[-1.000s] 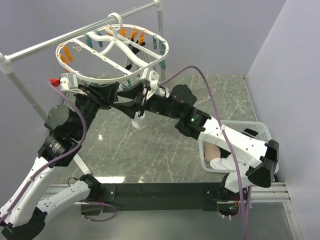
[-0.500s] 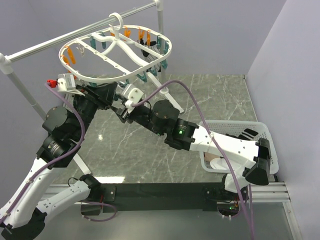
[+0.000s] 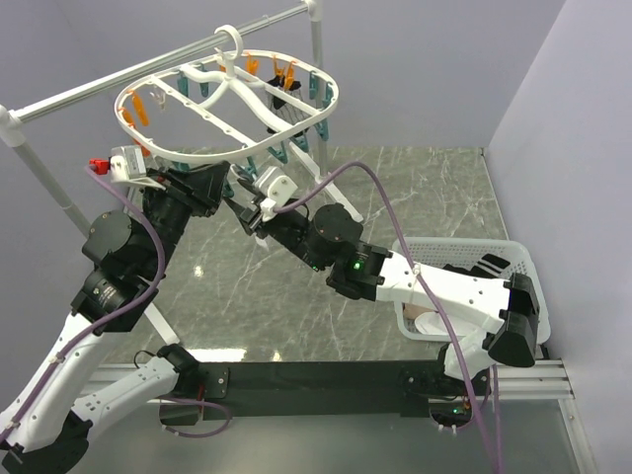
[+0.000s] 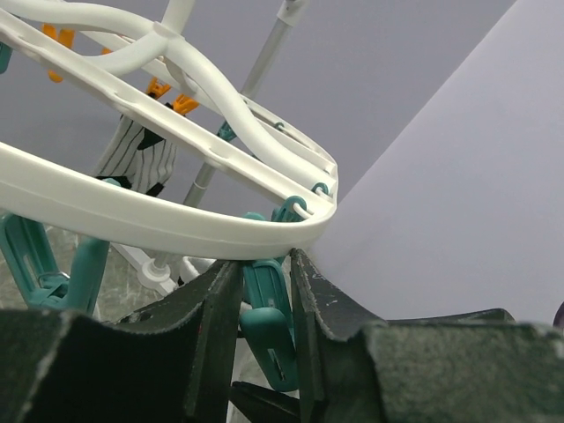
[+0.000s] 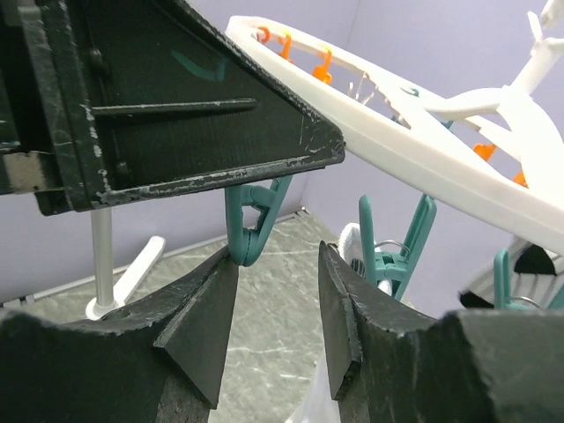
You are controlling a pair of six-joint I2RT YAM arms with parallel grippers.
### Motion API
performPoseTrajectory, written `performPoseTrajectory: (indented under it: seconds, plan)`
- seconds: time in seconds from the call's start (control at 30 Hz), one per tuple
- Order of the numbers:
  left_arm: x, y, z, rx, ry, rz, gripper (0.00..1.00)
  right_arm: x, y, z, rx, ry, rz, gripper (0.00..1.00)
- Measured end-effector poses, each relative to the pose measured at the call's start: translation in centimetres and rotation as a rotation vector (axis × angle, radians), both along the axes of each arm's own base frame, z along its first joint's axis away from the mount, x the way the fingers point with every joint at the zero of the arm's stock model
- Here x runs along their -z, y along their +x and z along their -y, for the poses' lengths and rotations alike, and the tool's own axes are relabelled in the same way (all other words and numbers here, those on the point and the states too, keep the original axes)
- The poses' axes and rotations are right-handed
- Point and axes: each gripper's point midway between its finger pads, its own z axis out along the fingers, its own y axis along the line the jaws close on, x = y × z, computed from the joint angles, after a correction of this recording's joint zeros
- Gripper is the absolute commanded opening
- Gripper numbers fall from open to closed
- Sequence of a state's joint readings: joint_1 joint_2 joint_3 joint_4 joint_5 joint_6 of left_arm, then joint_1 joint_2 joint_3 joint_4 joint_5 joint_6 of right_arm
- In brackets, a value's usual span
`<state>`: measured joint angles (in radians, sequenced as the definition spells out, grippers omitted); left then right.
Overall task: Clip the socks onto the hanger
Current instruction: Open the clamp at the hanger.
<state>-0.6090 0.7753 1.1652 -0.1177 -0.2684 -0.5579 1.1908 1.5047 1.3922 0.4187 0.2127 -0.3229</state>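
- Pale violet walls close in a dark marbled counter (image 3: 415, 197). A silver rail (image 3: 89, 91) crosses the far left, and the hanger (image 3: 328, 97) hooks over it so that its clips dangle free.
- Left gripper (image 4: 263, 263) is clenched on a teal clip (image 4: 264, 313) under the hanger's near rim, holding it by its flat sides with the clip's mouth shut.
- Right gripper (image 5: 278, 253) sits just beneath that clip with its fingers apart. A pale patch low between them may be a sock, but I cannot tell.
- A striped sock (image 4: 132, 163) hangs clipped at the far side, and other socks (image 3: 433, 321) lie in the basket (image 3: 518, 249) at the near right.
- No brand, label or writing is legible.
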Motion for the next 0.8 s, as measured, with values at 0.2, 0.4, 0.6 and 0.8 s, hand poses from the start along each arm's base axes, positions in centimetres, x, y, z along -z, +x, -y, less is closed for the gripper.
performPoseTrajectory:
  seconds: [0.2, 0.4, 0.6, 0.8]
  plan:
    - [0.1, 0.2, -0.1, -0.007, -0.013, -0.008, 0.34, -0.4, -0.3, 0.4, 0.000, 0.017, 0.029, 0.49]
    - [0.1, 0.3, 0.0, -0.008, -0.019, -0.014, 0.37, -0.4, -1.5, 0.5, -0.020, 0.014, 0.079, 0.50]
    - [0.1, 0.2, 0.1, -0.003, -0.027, -0.015, 0.44, -0.9, -1.7, 0.5, -0.027, 0.026, 0.109, 0.49]
    - [0.1, 0.2, 0.2, 0.003, -0.026, -0.014, 0.46, -1.4, -1.6, 0.3, -0.025, 0.043, 0.136, 0.40]
